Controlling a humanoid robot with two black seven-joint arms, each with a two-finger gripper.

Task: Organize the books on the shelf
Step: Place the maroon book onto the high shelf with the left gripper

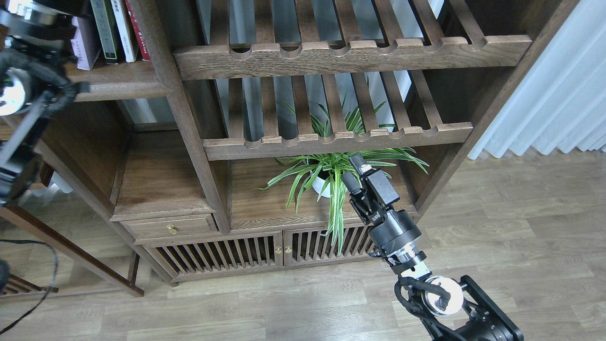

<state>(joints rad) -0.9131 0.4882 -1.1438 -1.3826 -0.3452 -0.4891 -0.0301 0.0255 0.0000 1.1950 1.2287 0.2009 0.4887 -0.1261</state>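
Dark wooden shelving fills the background, and at its upper left the shelf (118, 78), a flat brown board, carries upright books (113, 28): a pale lavender one, a dark greenish one, a white one and a red one, their spine lettering too small to read. Part of the left arm (23, 85) covers the lavender book's near side; its gripper is out of frame. Beside the shelf run slatted racks (350, 57), with a striped green plant (331, 175) beneath. The right gripper (354, 171) hangs before the plant, fingers slightly parted, holding nothing.
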